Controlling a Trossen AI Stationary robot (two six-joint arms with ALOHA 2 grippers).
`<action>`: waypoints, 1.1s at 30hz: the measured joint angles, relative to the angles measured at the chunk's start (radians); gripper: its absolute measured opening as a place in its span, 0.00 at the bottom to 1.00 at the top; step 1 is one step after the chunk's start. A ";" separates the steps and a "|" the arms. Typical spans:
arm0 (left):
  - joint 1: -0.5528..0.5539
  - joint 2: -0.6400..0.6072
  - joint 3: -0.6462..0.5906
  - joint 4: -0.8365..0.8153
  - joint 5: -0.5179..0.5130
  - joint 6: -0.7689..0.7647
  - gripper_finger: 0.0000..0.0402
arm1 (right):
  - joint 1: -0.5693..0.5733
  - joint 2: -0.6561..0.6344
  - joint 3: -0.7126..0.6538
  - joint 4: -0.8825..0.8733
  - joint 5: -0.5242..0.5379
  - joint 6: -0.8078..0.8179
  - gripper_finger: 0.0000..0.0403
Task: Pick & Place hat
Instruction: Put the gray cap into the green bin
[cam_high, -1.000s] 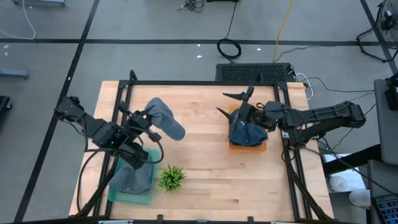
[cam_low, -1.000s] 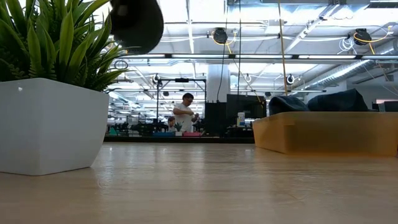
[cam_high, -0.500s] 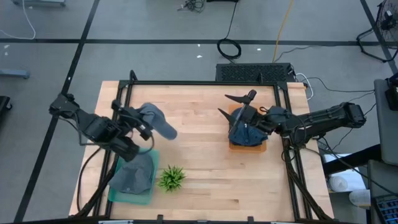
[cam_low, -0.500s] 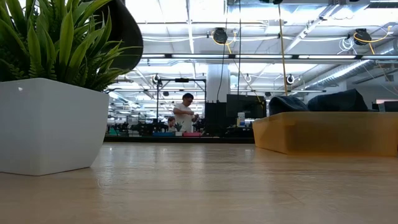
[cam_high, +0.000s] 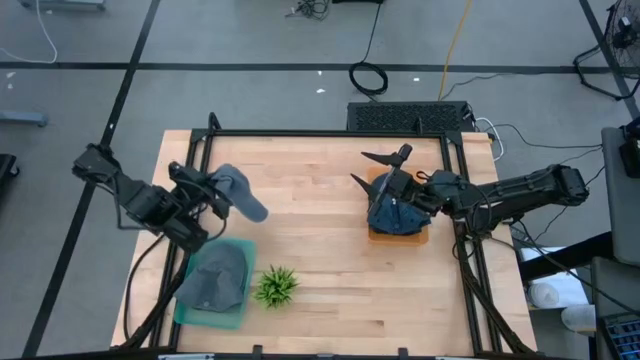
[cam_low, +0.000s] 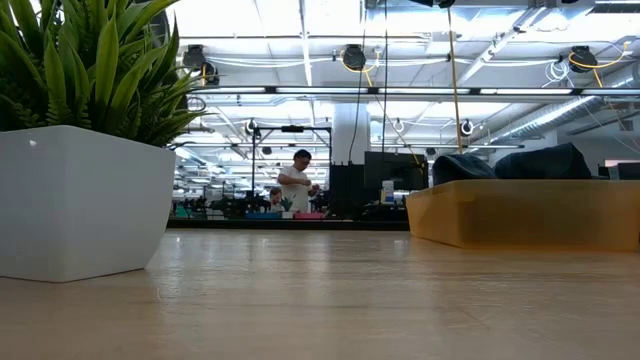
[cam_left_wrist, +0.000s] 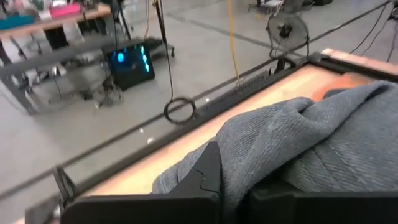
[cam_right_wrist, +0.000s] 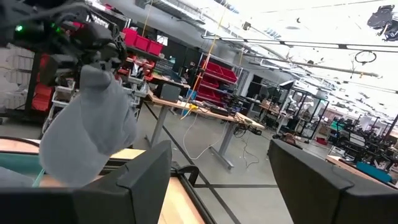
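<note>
My left gripper (cam_high: 212, 188) is shut on a grey knitted hat (cam_high: 241, 195) above the table's left part, beyond the green tray (cam_high: 238, 318). A second grey hat (cam_high: 215, 279) lies in that tray. The right wrist view shows the held hat (cam_right_wrist: 93, 127) hanging under the left arm. My right gripper (cam_high: 368, 168) is open and hovers at the far left corner of the orange tray (cam_high: 424, 236), where dark blue hats (cam_high: 396, 213) lie piled. In the low view the dark hats (cam_low: 545, 160) show above the orange tray's wall (cam_low: 520, 212). My left gripper pinches the grey hat between its two fingers, coming at it from the table's left. Bunched knit (cam_left_wrist: 249, 171) lies between the fingers (cam_left_wrist: 207, 177); edge or fold, I cannot tell. The hat is lifted clear and extends from the fingers toward the table's right.
A small green plant (cam_high: 275, 285) in a white pot (cam_low: 85, 200) stands right of the green tray, near the near edge. Bare wood (cam_high: 320, 200) lies between the two trays. A black frame (cam_high: 320, 134) runs round the table. A person (cam_low: 296, 185) stands far off in the room.
My left gripper has drawn back toward the table's left edge, carrying the grey hat with it, still shut on it. The hat has passed out of the low view behind the plant.
</note>
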 joint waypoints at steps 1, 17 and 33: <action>0.000 0.009 -0.008 -0.001 0.016 -0.028 0.01 | 0.000 0.000 0.000 0.000 0.000 0.000 0.64; -0.076 0.147 -0.015 0.001 0.249 -0.233 0.01 | 0.014 0.069 0.001 -0.138 -0.180 0.267 0.64; 0.033 0.153 -0.015 0.020 0.160 -0.256 0.01 | 0.052 0.665 0.352 0.053 -0.165 0.053 0.64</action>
